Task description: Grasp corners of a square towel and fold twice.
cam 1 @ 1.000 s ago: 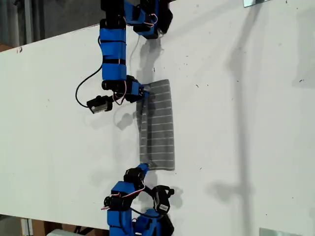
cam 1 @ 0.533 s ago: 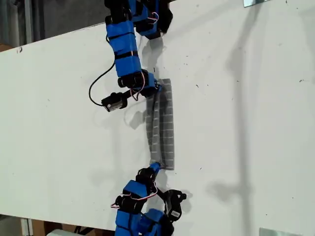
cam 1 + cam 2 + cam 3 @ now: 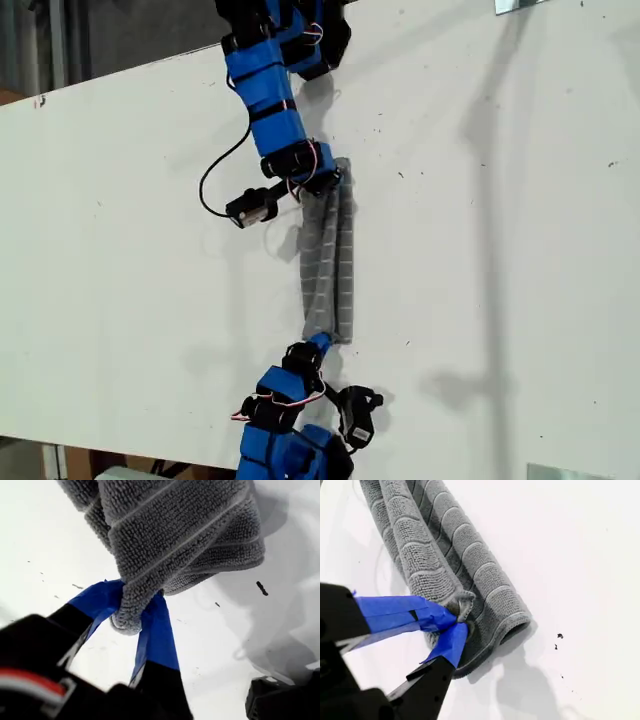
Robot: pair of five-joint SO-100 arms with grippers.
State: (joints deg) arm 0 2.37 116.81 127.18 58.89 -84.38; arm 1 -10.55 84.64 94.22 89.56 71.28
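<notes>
The towel (image 3: 330,260), dark grey with pale stripes, lies as a narrow lengthwise band on the white table (image 3: 500,250), its lifted layer bunched over the flat one. One blue arm's gripper (image 3: 325,180) holds its end nearer the exterior view's top, another arm's gripper (image 3: 318,343) the end nearer the bottom. Which arm is first cannot be told. My first gripper (image 3: 132,615) is shut on a corner of the towel (image 3: 175,530), which hangs raised above the table. My second gripper (image 3: 457,617) pinches a corner of the towel (image 3: 445,545) close to the tabletop.
The table's edge (image 3: 100,85) runs along the exterior view's upper left, with a dark floor beyond it. Metal brackets (image 3: 520,5) sit at the exterior view's top right and bottom right. A black cable (image 3: 215,180) loops beside the upper arm.
Both arms have carried their towel corners toward the exterior view's right. The lifted layer now sits over the flat one, so the towel looks narrower than a second ago.
</notes>
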